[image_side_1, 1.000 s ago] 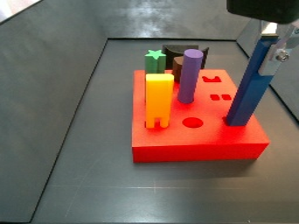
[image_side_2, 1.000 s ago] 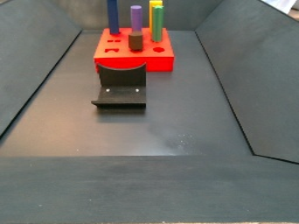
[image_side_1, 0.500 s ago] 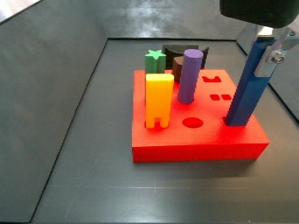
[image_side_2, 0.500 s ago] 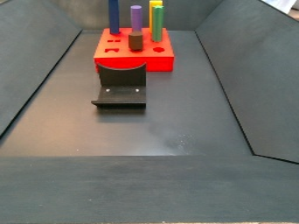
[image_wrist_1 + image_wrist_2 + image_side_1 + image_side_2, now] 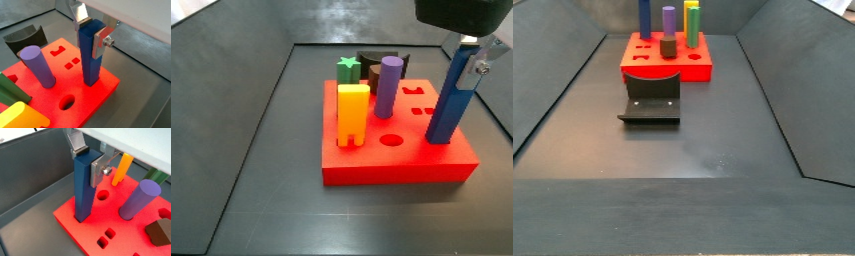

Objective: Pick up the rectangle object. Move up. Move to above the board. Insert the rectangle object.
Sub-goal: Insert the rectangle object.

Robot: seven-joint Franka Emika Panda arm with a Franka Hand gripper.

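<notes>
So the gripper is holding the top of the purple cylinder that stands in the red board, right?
Not quite: the gripper holds the top of the blue rectangle object, not the purple cylinder, which stands free in the red board, as a wrist view shows.

Light is even and fairly bright in all four pictures, coming from above. The dark floor shows a soft pale sheen near its middle in a side view. The red board casts only a faint shadow along its front edge. In both wrist views the tool is sharp, while the near corners look slightly soft. Colours are vivid, without harsh glare.
</notes>
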